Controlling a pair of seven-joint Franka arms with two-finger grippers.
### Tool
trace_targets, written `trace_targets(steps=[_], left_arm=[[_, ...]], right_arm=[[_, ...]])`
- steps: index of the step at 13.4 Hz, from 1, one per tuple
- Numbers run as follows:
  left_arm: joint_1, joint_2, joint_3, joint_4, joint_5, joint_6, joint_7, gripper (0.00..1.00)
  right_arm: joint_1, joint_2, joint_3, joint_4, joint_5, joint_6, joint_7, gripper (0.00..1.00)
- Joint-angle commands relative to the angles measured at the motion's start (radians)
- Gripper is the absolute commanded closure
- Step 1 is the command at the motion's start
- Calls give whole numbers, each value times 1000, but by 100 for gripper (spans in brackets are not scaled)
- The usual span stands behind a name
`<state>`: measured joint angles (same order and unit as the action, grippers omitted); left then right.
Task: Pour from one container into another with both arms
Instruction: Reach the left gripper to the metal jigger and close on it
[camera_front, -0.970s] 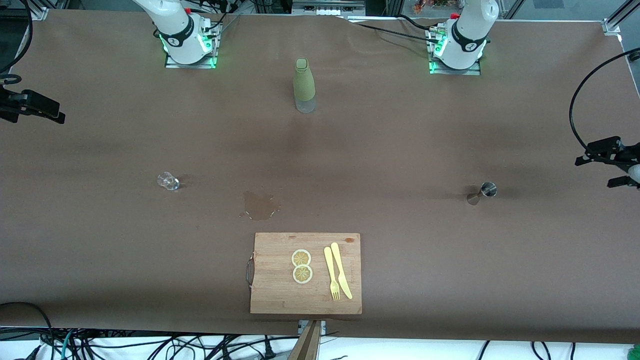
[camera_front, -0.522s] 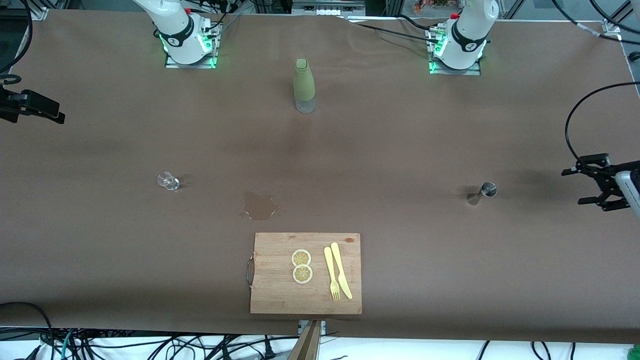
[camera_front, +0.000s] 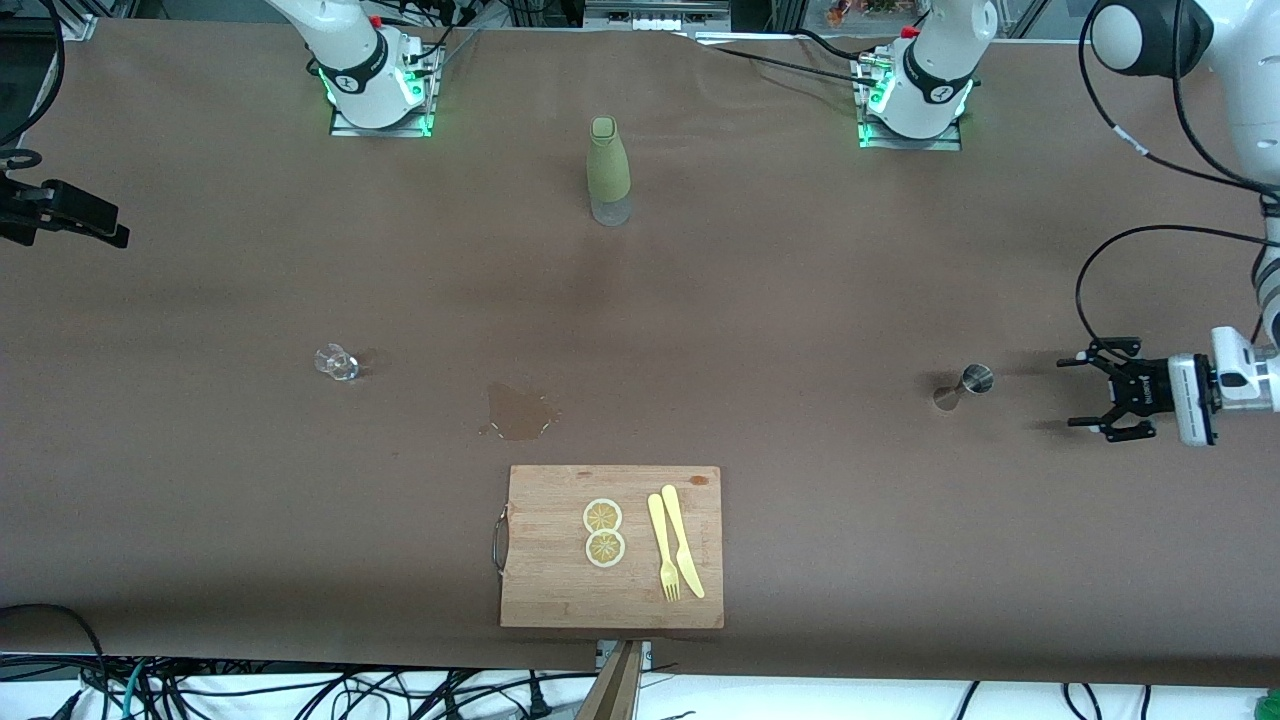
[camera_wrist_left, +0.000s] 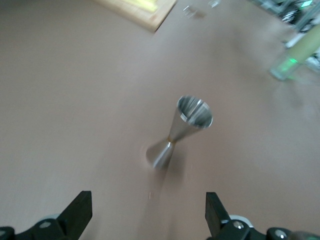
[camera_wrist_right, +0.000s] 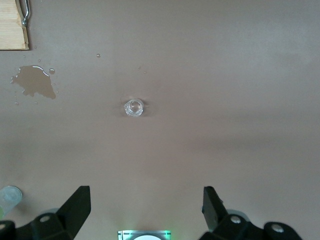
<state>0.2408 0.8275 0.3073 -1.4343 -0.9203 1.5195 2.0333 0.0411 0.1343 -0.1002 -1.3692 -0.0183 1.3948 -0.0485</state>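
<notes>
A steel jigger (camera_front: 965, 385) stands upright toward the left arm's end of the table. My left gripper (camera_front: 1083, 392) hangs low beside it, open and empty, its fingers pointing at it across a short gap. The left wrist view shows the jigger (camera_wrist_left: 180, 132) ahead of the open left gripper (camera_wrist_left: 148, 212). A small clear glass (camera_front: 337, 362) stands toward the right arm's end. My right gripper (camera_wrist_right: 145, 200) waits open and empty, high over the table, looking down on the glass (camera_wrist_right: 134, 107).
A bottle in a green sleeve (camera_front: 608, 172) stands between the two bases. A wet spill (camera_front: 518, 411) lies near the wooden cutting board (camera_front: 545, 590), which holds two lemon slices (camera_front: 604, 532) and a yellow fork and knife (camera_front: 675, 556).
The left arm has swung in from the table's end and come down, bringing its open gripper close to the jigger. Nothing else has moved.
</notes>
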Motion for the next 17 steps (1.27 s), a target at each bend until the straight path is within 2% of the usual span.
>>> trace_targets(steps=[1,6,11,17], left_arm=[[6,93,1,55,-77,-105,212,0],[5,231,1,120,-156,-286,491,0],[3,285,6,136,-278,-285,709,0],[-6,308,0,135,-325,-286,745,0]], right_arm=[[-4,-4,5,2,-14,3,9,0],[-3,-4,5,2,-12,3,9,0],[-3,-4,5,2,-11,3,10,0],[-4,-2,5,2,-15,17,9,0]])
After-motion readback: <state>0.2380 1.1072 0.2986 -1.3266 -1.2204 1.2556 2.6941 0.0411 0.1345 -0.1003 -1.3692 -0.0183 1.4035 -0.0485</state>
